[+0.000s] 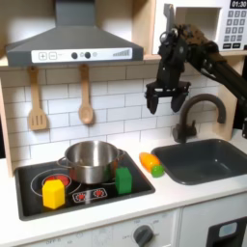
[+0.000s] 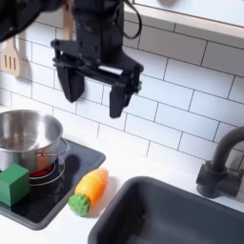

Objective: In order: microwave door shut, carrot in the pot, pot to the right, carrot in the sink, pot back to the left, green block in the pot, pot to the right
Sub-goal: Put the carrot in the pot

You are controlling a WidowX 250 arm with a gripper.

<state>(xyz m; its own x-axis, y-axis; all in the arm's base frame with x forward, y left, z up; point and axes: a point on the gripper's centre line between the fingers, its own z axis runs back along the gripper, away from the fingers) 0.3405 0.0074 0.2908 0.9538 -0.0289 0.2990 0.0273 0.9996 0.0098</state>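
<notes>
A: Starting at the first exterior view's left. Black stovetop (image 1: 82,190) set into the white table (image 1: 183,198). Yellow block on the near left burner, well down and left of the hand (image 1: 166,97).

B: The pot (image 1: 92,160)?

A: On the stovetop, behind the blocks, low and left of the hand. Shiny steel, upright. I can make out nothing inside it in the first exterior view; in the second exterior view the pot (image 2: 27,139) shows bare metal walls as far as the rim lets me look.

B: The green block (image 1: 123,179)?

A: Standing on the stovetop just beside the pot's right front, not in it. In the second exterior view the green block (image 2: 13,183) sits in front of the pot, at the frame's lower left.

B: The carrot (image 1: 150,162)?

A: Lying on the table between stovetop and sink (image 1: 205,160), almost straight below the hand, green tip toward the camera. In the second exterior view the carrot (image 2: 88,191) lies just off the stovetop's edge, next to the sink (image 2: 172,217) rim.

B: Anything in the sink?

A: Nothing I can see in the basin. Faucet (image 1: 197,111) stands behind it, right of the hand.

B: Hand state?

A: Up in the air against the tile wall, fingers (image 2: 120,96) pointing down, spread wide, nothing between them; the hand (image 2: 95,93) touches none of the objects.

B: The microwave door?

A: Keypad panel (image 1: 234,26) at upper right, above the hand. The door itself I cannot make out behind the arm.
</notes>
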